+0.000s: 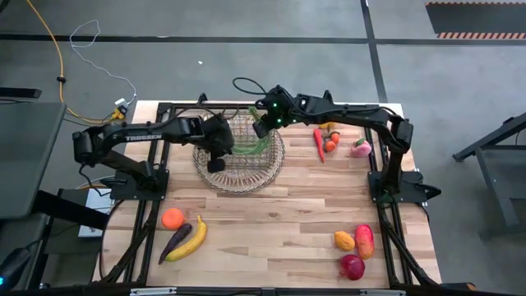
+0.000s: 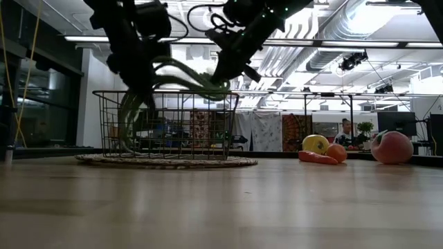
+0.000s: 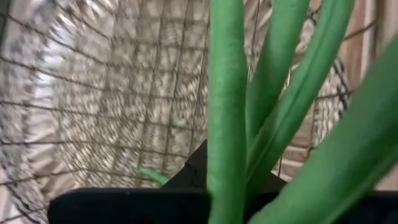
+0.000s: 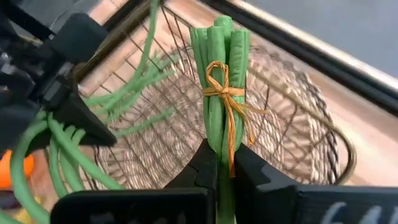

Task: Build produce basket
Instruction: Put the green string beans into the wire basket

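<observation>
High view: one basket (image 1: 239,167) far-centre; both grippers clamp one tied bundle of green beans (image 1: 255,141) over it, left gripper (image 1: 222,148), right gripper (image 1: 263,125). "TROSSEN" is printed along the left arm (image 1: 140,136).

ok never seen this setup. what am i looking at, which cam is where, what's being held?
Two robot arms at a wooden table. One camera looks down from overhead, one sits at table-top height, and one rides on each wrist. Both arms reach over the wire basket. The right hand is shut on the tied end of a bundle of green beans; the left hand is shut on the bundle's loose end. Lying around: an orange, eggplant and banana on the left side, a chilli and other fruit on the right side.
</observation>
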`<state>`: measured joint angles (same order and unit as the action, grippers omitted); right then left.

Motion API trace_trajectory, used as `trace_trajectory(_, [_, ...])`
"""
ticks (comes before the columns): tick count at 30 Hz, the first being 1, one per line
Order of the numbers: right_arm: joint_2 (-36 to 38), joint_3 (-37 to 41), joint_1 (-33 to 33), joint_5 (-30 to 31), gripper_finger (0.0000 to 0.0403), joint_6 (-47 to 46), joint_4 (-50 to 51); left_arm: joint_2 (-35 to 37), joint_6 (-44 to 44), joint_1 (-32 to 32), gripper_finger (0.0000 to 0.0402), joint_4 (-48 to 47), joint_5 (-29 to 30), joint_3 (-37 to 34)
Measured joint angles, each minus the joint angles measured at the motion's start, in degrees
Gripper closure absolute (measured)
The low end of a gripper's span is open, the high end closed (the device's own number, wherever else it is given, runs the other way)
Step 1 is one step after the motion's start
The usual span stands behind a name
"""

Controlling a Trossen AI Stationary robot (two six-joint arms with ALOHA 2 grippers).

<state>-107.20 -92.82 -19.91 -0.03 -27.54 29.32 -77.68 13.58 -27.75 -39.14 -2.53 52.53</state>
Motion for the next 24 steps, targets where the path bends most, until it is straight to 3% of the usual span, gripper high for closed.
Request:
trace_trajectory(17, [-5.4,0.0,-0.7,4.2,0.0394,-10.0,1.4,-7.0,-0.4,0.0,0.0400,-1.1,-1.8,-0.3])
trace_trajectory(24, [-5.3,0.0,-0.7,3.9,0.0374,-9.9,1.4,-7.0,-0.5,0.0,0.0352,-1.6,-1.1,0.2])
